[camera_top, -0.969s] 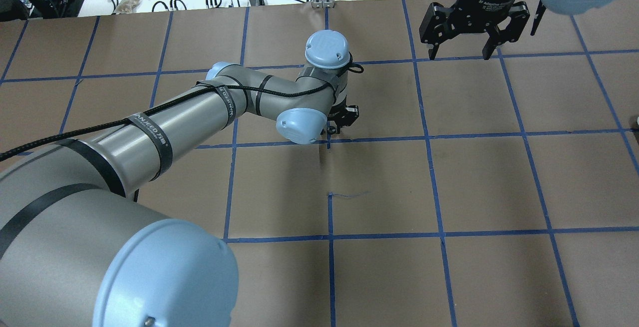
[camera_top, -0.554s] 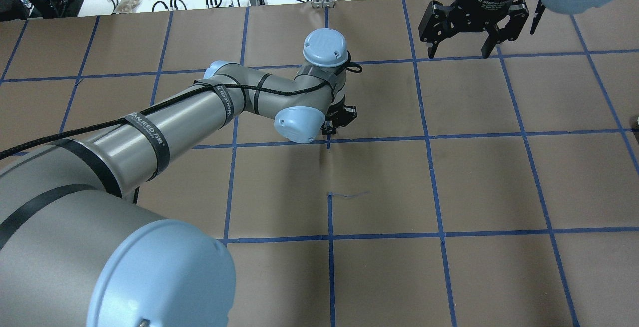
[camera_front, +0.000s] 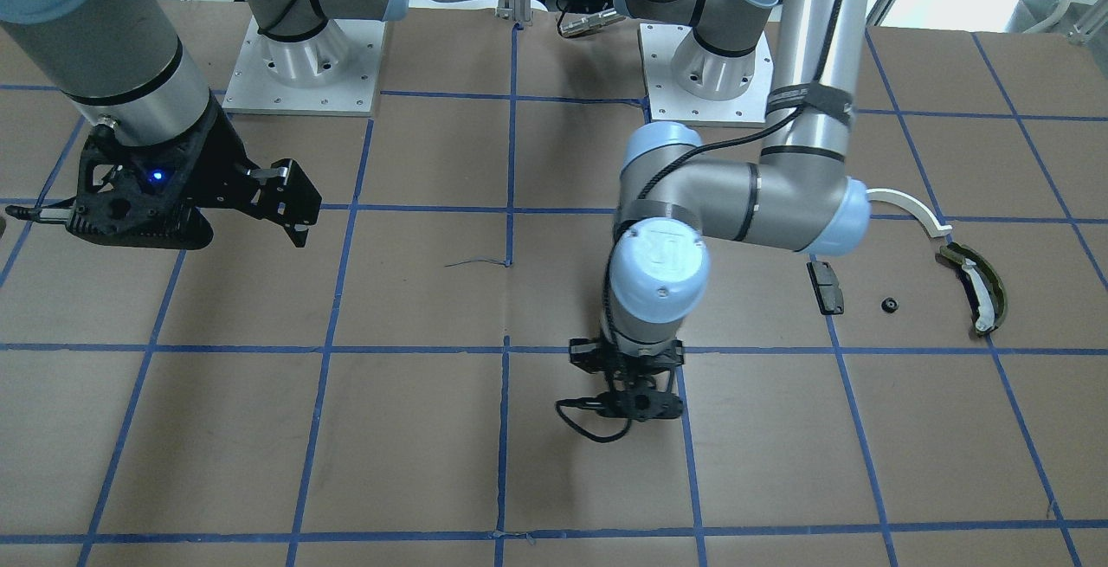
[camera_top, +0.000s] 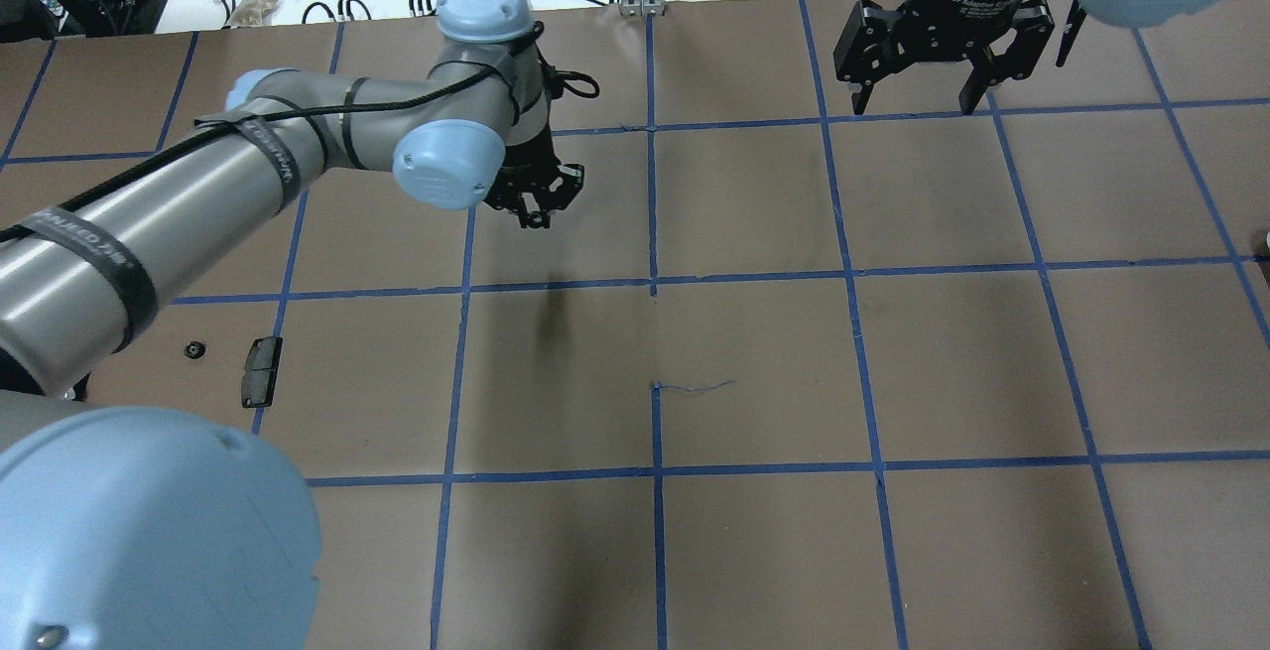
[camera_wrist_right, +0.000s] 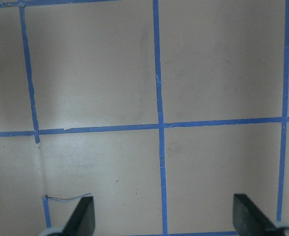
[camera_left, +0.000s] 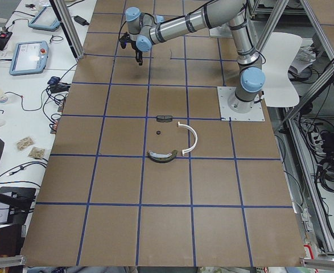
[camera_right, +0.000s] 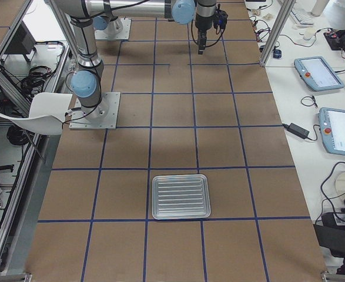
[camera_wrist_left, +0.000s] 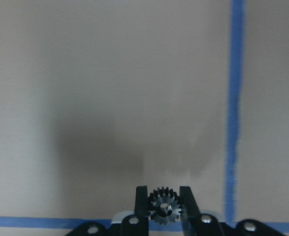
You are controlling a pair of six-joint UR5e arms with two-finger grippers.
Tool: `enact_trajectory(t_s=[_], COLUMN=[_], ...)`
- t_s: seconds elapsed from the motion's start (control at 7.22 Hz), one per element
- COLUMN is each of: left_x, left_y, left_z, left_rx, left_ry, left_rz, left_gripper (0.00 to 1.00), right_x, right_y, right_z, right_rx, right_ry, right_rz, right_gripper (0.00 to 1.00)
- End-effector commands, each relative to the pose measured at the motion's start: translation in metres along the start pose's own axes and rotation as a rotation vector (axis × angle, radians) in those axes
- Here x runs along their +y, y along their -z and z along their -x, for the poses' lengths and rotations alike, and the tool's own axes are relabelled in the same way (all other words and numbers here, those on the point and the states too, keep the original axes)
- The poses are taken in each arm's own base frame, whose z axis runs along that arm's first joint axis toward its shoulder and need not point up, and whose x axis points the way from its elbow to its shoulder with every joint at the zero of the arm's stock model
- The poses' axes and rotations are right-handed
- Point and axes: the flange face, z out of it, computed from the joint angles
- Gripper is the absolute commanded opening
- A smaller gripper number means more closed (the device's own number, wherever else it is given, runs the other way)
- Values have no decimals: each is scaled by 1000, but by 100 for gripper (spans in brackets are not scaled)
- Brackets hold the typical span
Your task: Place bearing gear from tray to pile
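Small dark toothed bearing gear [camera_wrist_left: 164,209]: pinched between the two fingers of the left gripper [camera_top: 536,201], bottom centre of the left wrist view, over the brown paper worktop [camera_top: 754,372] with its blue tape grid, upper left of centre in the overhead view. Pile, right side of the front-facing view: white half-ring arc [camera_front: 909,203], olive-green curved piece with white insert [camera_front: 978,286], small black rectangular block [camera_front: 825,286] and tiny black round part [camera_front: 887,304], lying loosely near one another and well apart from the gear. Right gripper [camera_top: 915,94]: fingers spread wide, upper right of the overhead view; ribbed silver metal tray [camera_right: 181,195]: lower centre of the exterior right view.
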Motion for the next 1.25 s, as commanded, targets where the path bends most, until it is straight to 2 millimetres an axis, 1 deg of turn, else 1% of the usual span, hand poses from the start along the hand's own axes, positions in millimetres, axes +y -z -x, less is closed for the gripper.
enact_trajectory(t_s=[0.0,0.14,0.42,0.55,0.69,0.83,0.97,1.11], left_x=[18,33,56,67,78,93,103,112], left_y=[-15,-21,-33,-32,-32,-39,-42,-51], left_z=[121,158,240,279,317,352,375,384], left_rx=[21,29,26,30,34,47,53,70], left_ry=[-89,-119,-169,-180,-200,-196,-192,-174], left_rz=[56,55,11,9,7,15,17,35], left_gripper=[0,0,0,0,0,0,0,0], right_x=[-1,-1,3,5,5,5,4,3], right_y=[-2,-2,-1,-10,-9,-9,-8,-7], right_z=[1,1,2,2,2,2,2,2], right_rx=[-5,-6,-9,-10,-15,-12,-12,-11], right_ry=[1,-1,2,-3,-15,-17,-15,-13], right_rz=[3,3,7,20,15,16,10,7], right_gripper=[100,100,100,100,100,100,100,100])
